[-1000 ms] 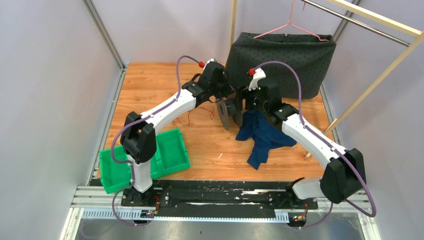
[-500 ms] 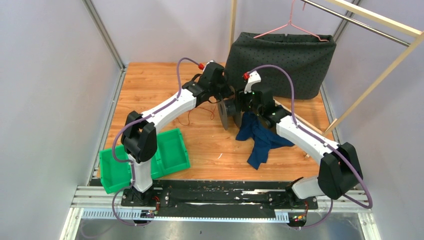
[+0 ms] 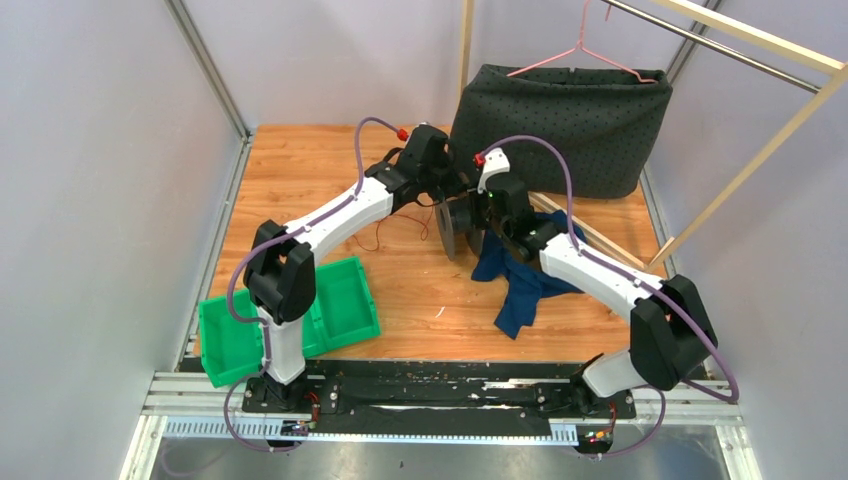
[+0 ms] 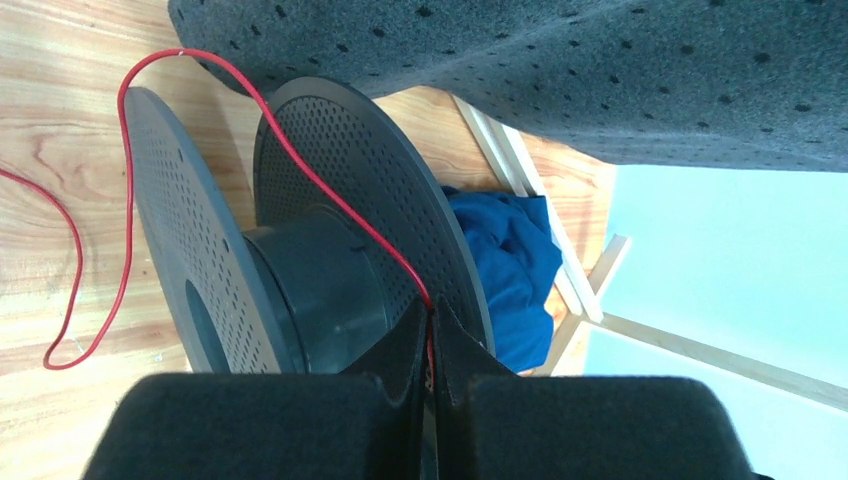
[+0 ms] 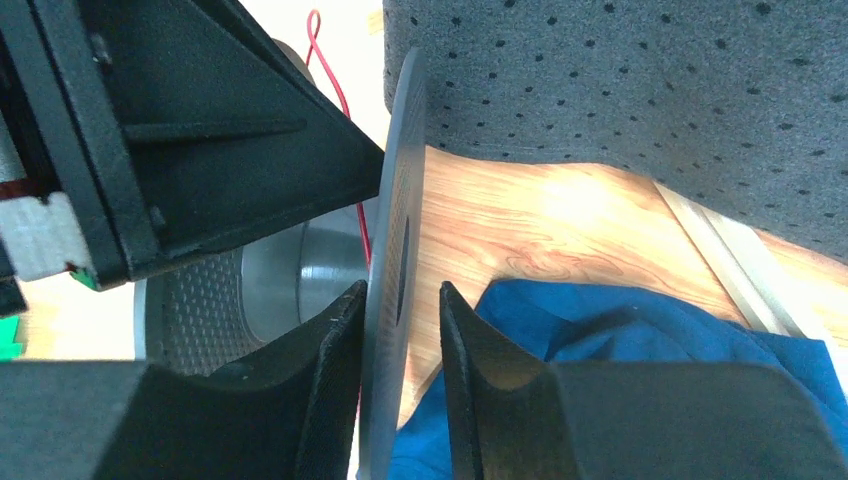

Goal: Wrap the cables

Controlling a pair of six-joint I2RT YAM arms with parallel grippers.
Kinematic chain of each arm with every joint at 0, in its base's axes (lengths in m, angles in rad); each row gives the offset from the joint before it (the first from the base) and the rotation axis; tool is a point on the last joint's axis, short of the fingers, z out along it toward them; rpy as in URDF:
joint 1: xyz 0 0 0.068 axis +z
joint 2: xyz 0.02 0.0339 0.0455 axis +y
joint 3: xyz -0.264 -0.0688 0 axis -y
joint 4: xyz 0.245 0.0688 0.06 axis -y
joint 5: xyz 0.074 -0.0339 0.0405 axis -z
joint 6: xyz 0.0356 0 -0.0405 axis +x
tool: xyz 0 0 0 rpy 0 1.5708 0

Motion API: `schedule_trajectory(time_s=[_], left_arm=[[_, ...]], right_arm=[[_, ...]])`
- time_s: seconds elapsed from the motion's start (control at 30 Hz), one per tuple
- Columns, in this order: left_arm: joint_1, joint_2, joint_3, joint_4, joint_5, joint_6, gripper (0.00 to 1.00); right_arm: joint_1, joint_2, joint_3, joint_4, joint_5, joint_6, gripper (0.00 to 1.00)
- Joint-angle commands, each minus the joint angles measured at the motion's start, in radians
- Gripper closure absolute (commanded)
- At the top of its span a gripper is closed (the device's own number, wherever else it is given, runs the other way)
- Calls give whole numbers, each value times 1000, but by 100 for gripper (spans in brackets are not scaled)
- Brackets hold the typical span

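Observation:
A thin red cable (image 4: 300,165) runs from the table over the dark grey spool (image 4: 320,280) into my left gripper (image 4: 431,318), which is shut on it beside the spool's hub. The cable's slack loops on the wood (image 3: 378,240). The spool (image 3: 448,228) stands on edge at mid-table. My right gripper (image 5: 403,300) is open and straddles the spool's flange (image 5: 400,180); one finger touches it, the other stands a little off. The red cable (image 5: 340,100) shows behind the flange. No dark cable is in view.
A blue cloth (image 3: 520,275) lies crumpled right of the spool, under the right arm. A dark dotted fabric bin (image 3: 560,120) stands close behind. Green bins (image 3: 340,300) sit at front left. A wooden rack (image 3: 740,60) with a pink hanger (image 3: 580,50) is at the right.
My right arm has moved a little and its gripper has partly closed around the spool's flange. The left arm, the spool and the cable have hardly moved.

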State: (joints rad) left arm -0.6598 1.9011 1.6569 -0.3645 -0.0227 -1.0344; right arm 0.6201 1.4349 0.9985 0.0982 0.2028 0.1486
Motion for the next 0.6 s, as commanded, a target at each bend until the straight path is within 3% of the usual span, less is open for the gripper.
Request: schedule_trajectory(time_s=[0.0,0.27,0.47,0.57], left_arm=[[9,28,26,-22,36,-3,100],[16,36,18,-11,62,-22,100],[21,36,15,-5,75,-28,100],[24,33,15,-1,79,-26,100]], right_arm=[[22,13,-19,34,69,-9,68],[30,36,-19,37,77,-2,74],[30,45,-11,29,81,5,98],[30,35,-12,29,91,10,99]])
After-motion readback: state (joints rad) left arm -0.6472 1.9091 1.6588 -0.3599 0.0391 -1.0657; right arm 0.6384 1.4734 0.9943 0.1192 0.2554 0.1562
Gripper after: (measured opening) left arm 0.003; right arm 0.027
